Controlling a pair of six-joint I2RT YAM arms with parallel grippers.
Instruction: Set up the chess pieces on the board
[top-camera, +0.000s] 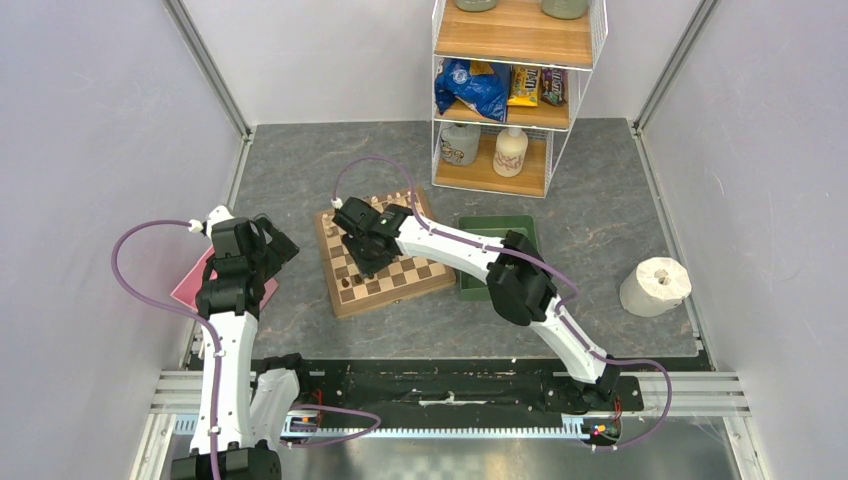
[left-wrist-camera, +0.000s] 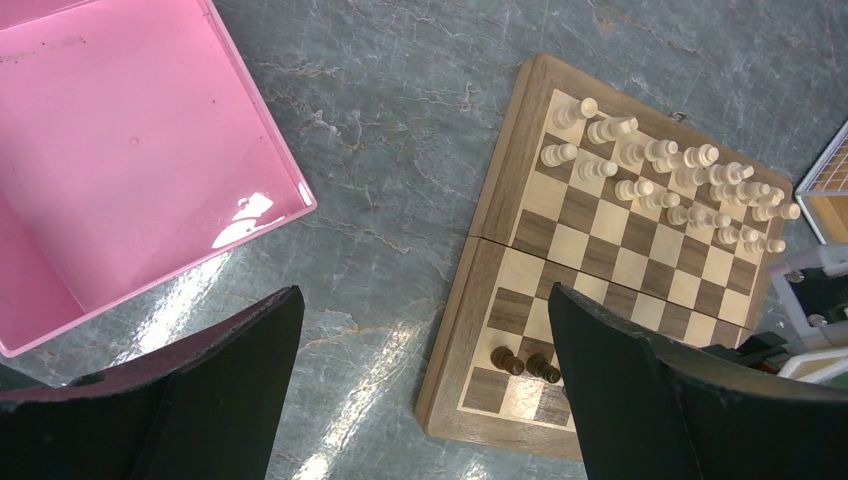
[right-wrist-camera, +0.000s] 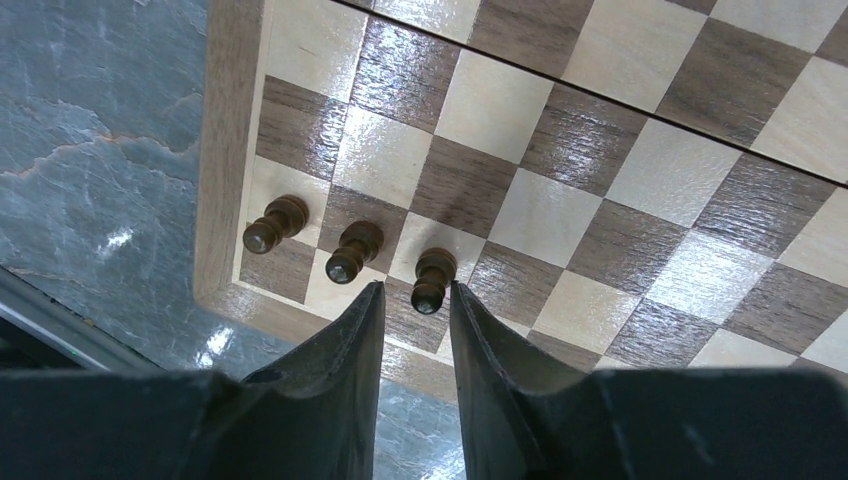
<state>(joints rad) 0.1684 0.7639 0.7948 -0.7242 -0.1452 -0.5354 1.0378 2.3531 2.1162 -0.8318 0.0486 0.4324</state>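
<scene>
Three chess pieces (right-wrist-camera: 350, 252) stand at the board's (right-wrist-camera: 225, 150) near-left corner; the right hand (right-wrist-camera: 415, 292), released, straddles the third. Rise straight up so neither finger tips it.

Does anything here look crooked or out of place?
The board and the pink box sit rotated, not square to the table. The three dark pawns and the cream pieces look upright, standing in rows.
</scene>
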